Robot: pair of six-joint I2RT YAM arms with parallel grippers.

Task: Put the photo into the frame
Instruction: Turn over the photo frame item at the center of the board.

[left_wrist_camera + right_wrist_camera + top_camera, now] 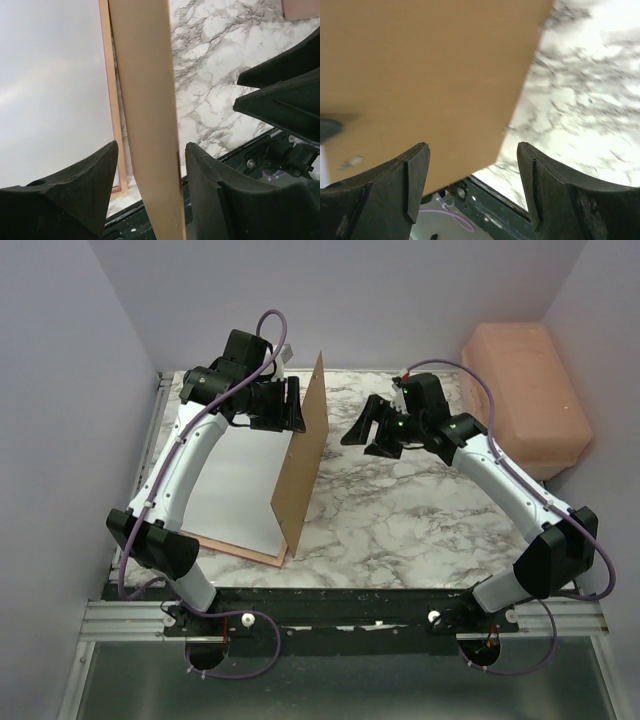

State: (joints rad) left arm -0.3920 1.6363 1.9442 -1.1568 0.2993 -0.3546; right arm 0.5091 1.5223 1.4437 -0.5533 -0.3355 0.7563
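Left gripper (pixel 296 405) is up at the far top edge of the brown backing panel (pixel 303 460), which stands on its lower edge, leaning, right along the right side of the frame (pixel 240 553). The left wrist view is edge-on: the panel's thin edge (pixel 147 100) runs between the jaws. There is a clear gap on the left finger's (pixel 75 200) side, so the jaws are spread around it, not pinching. On the other finger's side, contact is too close to call.

The photo (pixel 235 490) lies flat on the tabletop (pixel 400 520) at the left, white reverse up. The frame's pale rim (pixel 112 100) borders its right and near edges.

Over to the right gripper (pixel 372 430): it hangs clear of the panel's brown face (pixel 420 75) with its jaws spread and nothing between them.

Room to move? There is open marble from the panel across to the right arm and down to the near edge. A pink container (pixel 525 405) sits at the far right corner, well apart. The left side is tight, with the frame close to the tabletop's left edge and wall.
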